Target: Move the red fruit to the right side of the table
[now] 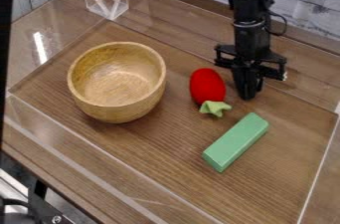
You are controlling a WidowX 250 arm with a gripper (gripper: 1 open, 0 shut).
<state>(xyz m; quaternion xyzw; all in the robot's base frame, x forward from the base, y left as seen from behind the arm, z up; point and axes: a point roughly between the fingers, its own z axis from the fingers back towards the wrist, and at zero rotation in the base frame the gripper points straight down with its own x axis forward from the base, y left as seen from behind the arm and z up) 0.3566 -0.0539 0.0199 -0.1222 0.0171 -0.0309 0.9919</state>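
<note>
The red fruit [206,85], a strawberry-like toy with a green leafy cap [213,107], lies on the brown wooden table [146,148] just right of centre. My gripper [249,90] points down at the tabletop immediately to the fruit's right. Its black fingers [245,79] are pressed together with nothing between them. A narrow gap shows between the fingers and the fruit, and I cannot tell whether they touch lower down.
A wooden bowl [117,80] stands left of the fruit. A green rectangular block [236,140] lies in front of the fruit and gripper. Clear acrylic walls [40,39] edge the table, with a folded clear piece [105,2] at the back left.
</note>
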